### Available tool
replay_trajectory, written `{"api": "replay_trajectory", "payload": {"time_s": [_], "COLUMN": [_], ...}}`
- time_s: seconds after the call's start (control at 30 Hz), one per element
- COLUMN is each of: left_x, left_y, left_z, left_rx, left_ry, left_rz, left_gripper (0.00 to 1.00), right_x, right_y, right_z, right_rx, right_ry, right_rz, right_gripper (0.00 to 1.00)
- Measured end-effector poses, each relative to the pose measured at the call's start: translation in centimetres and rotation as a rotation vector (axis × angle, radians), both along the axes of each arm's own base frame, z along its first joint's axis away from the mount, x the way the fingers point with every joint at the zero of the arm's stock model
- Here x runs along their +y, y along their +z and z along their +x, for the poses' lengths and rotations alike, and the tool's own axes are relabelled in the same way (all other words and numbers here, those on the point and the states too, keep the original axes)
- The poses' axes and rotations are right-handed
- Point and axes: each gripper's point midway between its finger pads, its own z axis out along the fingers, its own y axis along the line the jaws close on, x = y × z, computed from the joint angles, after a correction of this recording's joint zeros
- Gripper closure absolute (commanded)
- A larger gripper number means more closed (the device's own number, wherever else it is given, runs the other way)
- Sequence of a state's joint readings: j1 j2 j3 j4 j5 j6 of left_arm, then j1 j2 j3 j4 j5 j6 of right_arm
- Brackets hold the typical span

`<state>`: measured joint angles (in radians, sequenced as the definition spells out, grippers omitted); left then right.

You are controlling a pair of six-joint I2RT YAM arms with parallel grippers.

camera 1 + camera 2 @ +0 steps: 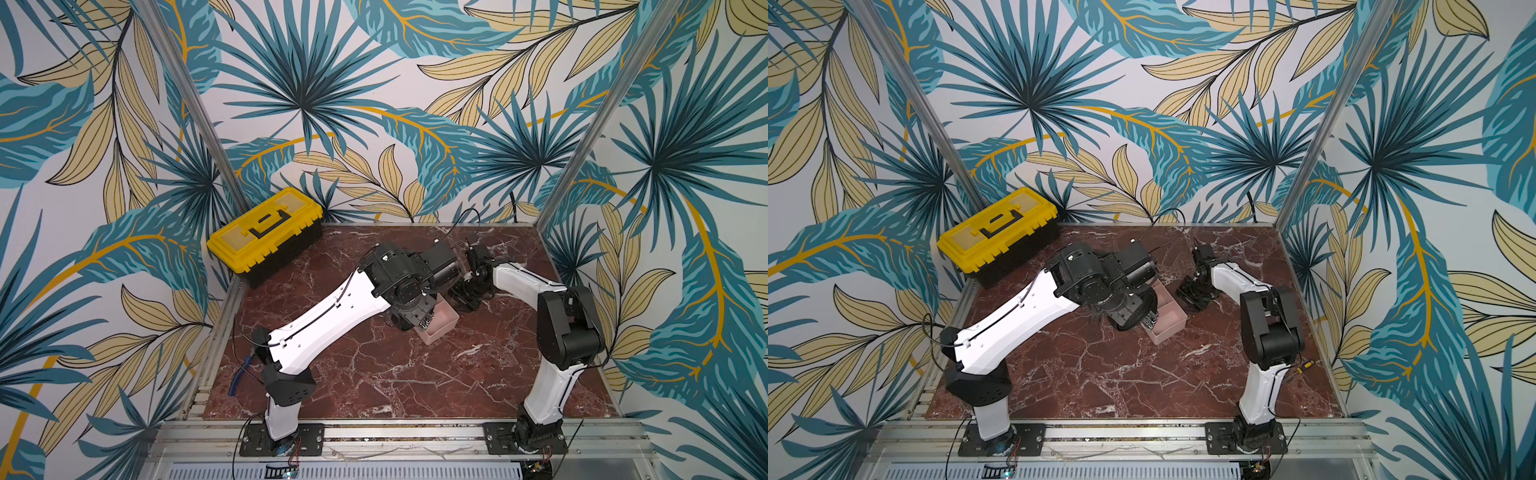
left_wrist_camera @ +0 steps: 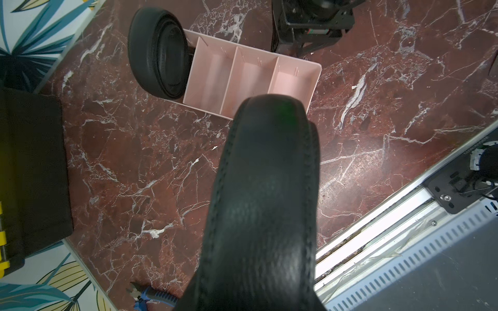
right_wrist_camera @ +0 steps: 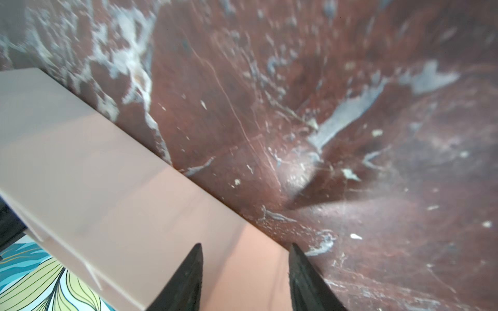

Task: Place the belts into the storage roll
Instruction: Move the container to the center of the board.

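One belt (image 2: pixel 264 202), a black stitched coil, fills the left wrist view close to the camera. My left gripper (image 1: pixel 424 322) is shut on it, and the belt hides the fingers in that view. Just ahead lies the pale pink storage roll (image 2: pixel 315 78), its three nearer compartments bare. A second coiled belt (image 2: pixel 159 53) stands like a tyre at the roll's far end. My right gripper (image 3: pixel 245 249) is half open, its fingertips (image 3: pixel 198 258) against the outer side wall of the storage roll (image 3: pixel 107 175). In both top views the left arm covers most of the roll (image 1: pixel 442 328) (image 1: pixel 1169 324).
A yellow-and-black toolbox (image 1: pixel 266 235) (image 1: pixel 998 237) sits at the table's back left corner. Blue-handled pliers (image 2: pixel 153 296) lie by the left arm's base. A yellow-handled screwdriver (image 1: pixel 1302 366) lies near the right edge. An aluminium rail (image 2: pixel 377 242) runs along the front.
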<state>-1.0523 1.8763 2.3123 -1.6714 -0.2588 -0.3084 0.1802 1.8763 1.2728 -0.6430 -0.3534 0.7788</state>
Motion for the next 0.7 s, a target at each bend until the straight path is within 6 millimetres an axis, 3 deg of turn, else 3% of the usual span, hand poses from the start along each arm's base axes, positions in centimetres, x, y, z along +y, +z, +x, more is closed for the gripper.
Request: {"api": "replay_trajectory", "payload": {"time_s": [0.27, 0.4, 0.6, 0.7], "left_x": [-0.1, -0.2, -0.7, -1.0], "left_y": [0.1, 1.2, 3.1, 3.2], "left_z": [-0.2, 0.2, 0.0, -0.2], "left_rx": [-0.026, -0.064, -0.117, -0.126], "left_ry": [-0.046, -0.053, -0.082, -0.101], "left_rz": [0.028, 0.013, -0.024, -0.020], "left_gripper": [1.00, 1.00, 1.00, 1.00], "right_x": [-1.2, -1.1, -1.9, -3.2], "right_y": [1.4, 1.5, 1.0, 2.5], "right_z": [0.1, 0.0, -1.8, -2.4], "right_rx": [-0.031, -0.030, -0.015, -0.054], "right_ry": [-0.042, -0.035, -0.064, -0.103], "right_rz": [0.041, 0.059, 0.073, 0.077], "right_gripper": [0.48, 0.43, 0.37, 0.33]}}
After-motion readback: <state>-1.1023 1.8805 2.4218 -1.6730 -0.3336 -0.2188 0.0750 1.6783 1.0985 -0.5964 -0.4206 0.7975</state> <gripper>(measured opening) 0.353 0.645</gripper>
